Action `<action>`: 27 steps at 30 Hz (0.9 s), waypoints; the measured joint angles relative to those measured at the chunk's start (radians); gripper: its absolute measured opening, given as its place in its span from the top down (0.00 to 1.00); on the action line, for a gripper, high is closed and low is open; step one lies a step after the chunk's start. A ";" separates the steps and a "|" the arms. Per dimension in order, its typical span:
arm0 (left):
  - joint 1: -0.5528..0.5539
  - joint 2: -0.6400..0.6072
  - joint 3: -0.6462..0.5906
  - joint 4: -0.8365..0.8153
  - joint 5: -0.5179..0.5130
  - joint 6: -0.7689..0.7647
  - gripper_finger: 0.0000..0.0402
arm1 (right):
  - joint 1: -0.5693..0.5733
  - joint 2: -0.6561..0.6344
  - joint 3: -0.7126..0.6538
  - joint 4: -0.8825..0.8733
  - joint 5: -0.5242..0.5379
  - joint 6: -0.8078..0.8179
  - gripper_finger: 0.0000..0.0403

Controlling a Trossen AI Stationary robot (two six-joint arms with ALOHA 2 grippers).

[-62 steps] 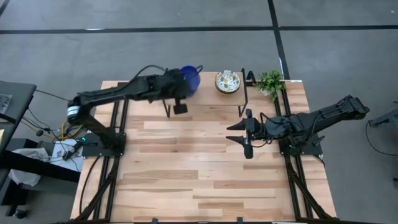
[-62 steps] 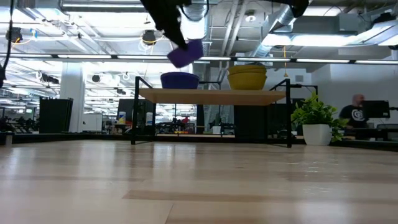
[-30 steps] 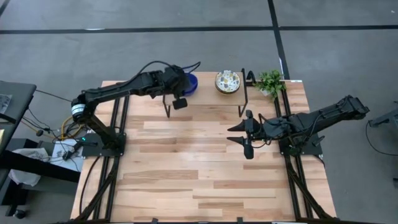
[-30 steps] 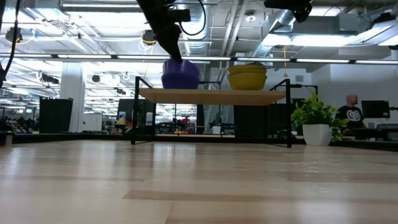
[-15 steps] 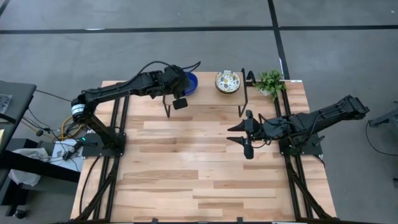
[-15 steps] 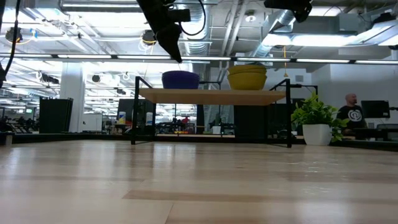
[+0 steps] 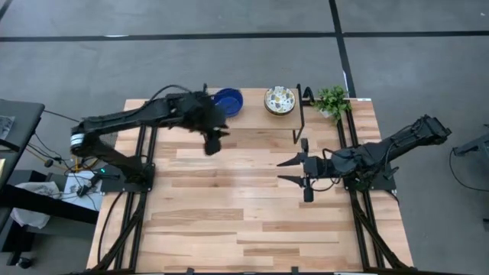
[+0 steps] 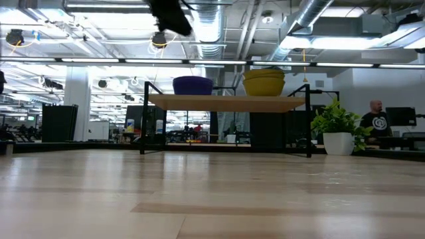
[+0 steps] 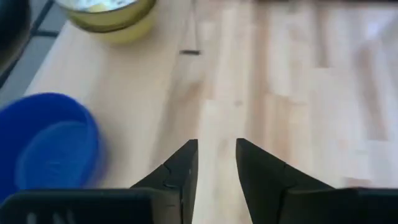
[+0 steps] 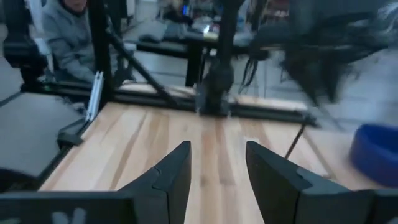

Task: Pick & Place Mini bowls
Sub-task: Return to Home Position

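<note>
A glossy blue mini bowl [image 7: 228,101] sits on the raised wooden shelf [image 7: 252,122] at the table's far edge; the low view shows it as a blue stack [image 8: 192,85]. A cream floral bowl [image 7: 280,101] tops a yellow stack [image 8: 263,82] beside it. My left gripper [image 7: 213,145] is open and empty, above the table just near of the shelf. Its wrist view [image 9: 216,155] shows the blue bowl [image 9: 50,146] to one side. My right gripper [image 7: 284,171] is open and empty over the table's right half.
A small green plant [image 7: 333,99] in a white pot [image 8: 339,143] stands at the far right corner. The shelf's black metal legs [image 7: 299,114] stand on the table. A person [image 8: 380,116] sits beyond the table, and another shows in the right wrist view [image 10: 68,25].
My left gripper has lowered the blue bowl onto the blue stack on the shelf, let go, then risen and drawn back toward the table's near and left side. The bowl stays on the shelf. My right gripper has shifted slightly toward the near edge.
</note>
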 joint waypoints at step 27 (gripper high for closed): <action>-0.158 -1.088 -1.094 0.618 -0.051 -0.263 0.73 | -0.360 -0.351 -0.216 0.007 -0.277 0.153 0.65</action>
